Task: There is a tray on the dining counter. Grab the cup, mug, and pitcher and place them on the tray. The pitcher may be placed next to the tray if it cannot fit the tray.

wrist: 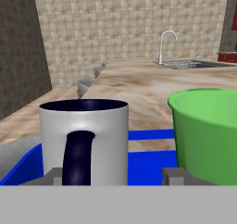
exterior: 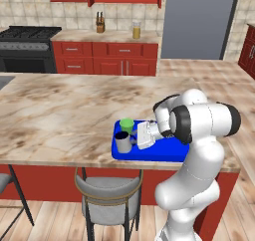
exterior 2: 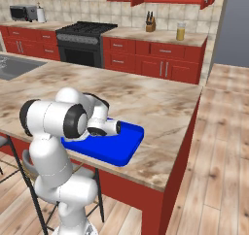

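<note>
Gripper [wrist: 115, 176] level and low over the tray [exterior: 167, 154], jaws apart, clamped on nothing. Fingertips [wrist: 53, 176] on either side of the mug's dark handle in the hand view, the left one just beside the handle, the right one well clear of it. White hand reaching in from the arm's side toward the mug [exterior: 122, 143] in the left base view.

Grey mug [wrist: 83, 140] upright, handle toward the hand camera, dark inside showing at the rim. Standing at the left end of the bright blue tray in the left base view. Base hidden in the hand view.

Green cup [exterior: 126, 125] upright on the same end of the tray, just behind the mug and near it; touching or not, cannot tell. Large and close at the right of the hand view [wrist: 208, 130], blue tray rim [wrist: 148, 135] between the two vessels.

Tray [exterior 2: 121, 146] near the front edge of the dining counter [exterior: 60, 110], partly hidden by the arm in the right base view.

Pitcher [exterior: 136, 30] with yellow-orange liquid upright on the far wall counter [exterior: 79, 36], near the knife block [exterior: 100, 23], well apart from the tray. Same pitcher [exterior 2: 180, 31] right of the knife block [exterior 2: 151, 24] in the right base view.

Grey-seated stool [exterior: 107, 195] below the counter edge, in front of the tray. Stove [exterior 2: 85, 35] along the far wall. Curved faucet [wrist: 164, 45] at the far end of the marble top [wrist: 139, 89].
</note>
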{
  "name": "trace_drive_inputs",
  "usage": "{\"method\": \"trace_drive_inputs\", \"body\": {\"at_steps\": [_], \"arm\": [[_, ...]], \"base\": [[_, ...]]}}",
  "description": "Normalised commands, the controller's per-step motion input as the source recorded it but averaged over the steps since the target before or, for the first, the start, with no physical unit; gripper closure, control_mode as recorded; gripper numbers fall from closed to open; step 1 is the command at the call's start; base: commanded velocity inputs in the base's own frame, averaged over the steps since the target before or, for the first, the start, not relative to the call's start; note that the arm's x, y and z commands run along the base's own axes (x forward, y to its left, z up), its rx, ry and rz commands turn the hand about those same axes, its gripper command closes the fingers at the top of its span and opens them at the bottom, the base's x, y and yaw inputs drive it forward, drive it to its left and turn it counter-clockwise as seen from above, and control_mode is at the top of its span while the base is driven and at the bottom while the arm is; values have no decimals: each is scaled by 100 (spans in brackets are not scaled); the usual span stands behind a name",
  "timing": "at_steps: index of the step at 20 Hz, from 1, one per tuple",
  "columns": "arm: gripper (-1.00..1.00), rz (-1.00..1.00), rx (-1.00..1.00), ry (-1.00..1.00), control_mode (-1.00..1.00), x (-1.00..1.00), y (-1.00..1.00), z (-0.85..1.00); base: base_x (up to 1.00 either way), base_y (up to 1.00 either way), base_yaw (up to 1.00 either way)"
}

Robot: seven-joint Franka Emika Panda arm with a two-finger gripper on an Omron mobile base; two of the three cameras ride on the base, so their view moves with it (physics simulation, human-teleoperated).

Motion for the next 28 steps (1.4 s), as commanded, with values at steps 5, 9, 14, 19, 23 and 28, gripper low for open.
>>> {"method": "trace_drive_inputs", "body": {"at_steps": [5,9,14,19,23,28], "arm": [[-100,0,0,0,-100,0,0,0],[-100,0,0,0,-100,0,0,0],[-100,0,0,0,-100,0,-25,6],[-100,2,0,0,-100,0,-58,16],[-100,0,0,0,-100,0,-47,6],[-100,0,-1,0,-100,-8,-28,2]], "base": [[0,0,0],[0,0,0],[0,0,0],[0,0,0],[0,0,0],[0,0,0]]}}
